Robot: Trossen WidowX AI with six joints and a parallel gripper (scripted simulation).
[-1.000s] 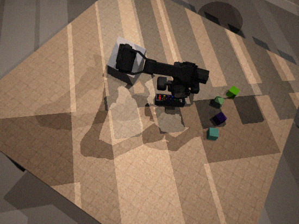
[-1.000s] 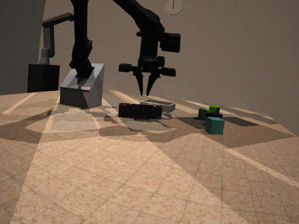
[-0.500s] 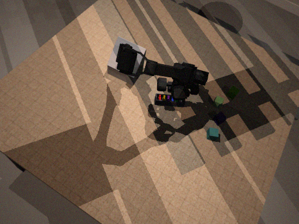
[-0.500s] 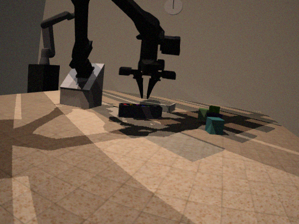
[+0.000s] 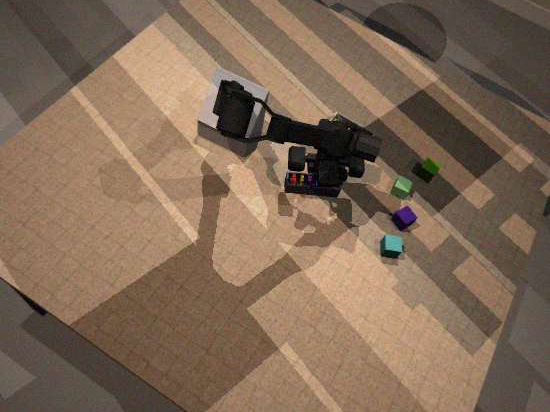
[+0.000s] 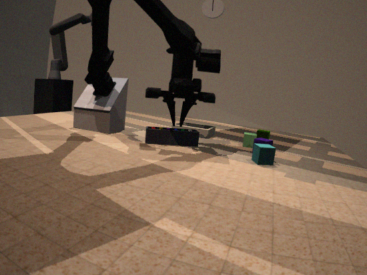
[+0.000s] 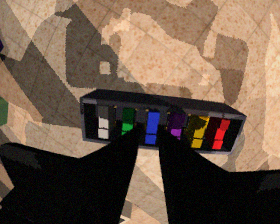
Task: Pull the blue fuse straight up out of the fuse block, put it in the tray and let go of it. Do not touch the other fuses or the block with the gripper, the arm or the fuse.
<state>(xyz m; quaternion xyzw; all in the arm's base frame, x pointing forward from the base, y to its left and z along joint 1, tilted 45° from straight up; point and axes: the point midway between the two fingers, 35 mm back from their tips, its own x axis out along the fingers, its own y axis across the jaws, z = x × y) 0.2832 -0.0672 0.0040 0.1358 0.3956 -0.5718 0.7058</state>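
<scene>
The dark fuse block (image 5: 312, 190) (image 6: 171, 138) (image 7: 145, 98) holds a row of fuses: white, green, blue, purple, yellow and red. The blue fuse (image 7: 152, 122) stands in its slot in the middle of the row. My gripper (image 6: 177, 125) (image 7: 149, 134) points down just above the block, its fingertips a little apart and nothing held between them. In the wrist view the blue fuse shows between the fingertips, with green and purple close outside them. The pale tray (image 5: 337, 116) (image 6: 209, 133) is behind the block; the arm hides most of it in the top view.
To the right stand a dark green cube (image 5: 431, 167) (image 6: 263, 133), a light green cube (image 5: 401, 187) (image 6: 249, 139), a purple cube (image 5: 404, 217) and a teal cube (image 5: 391, 246) (image 6: 263, 155). The arm rises from a grey sloped pedestal (image 5: 209, 108) (image 6: 91, 121) at the left.
</scene>
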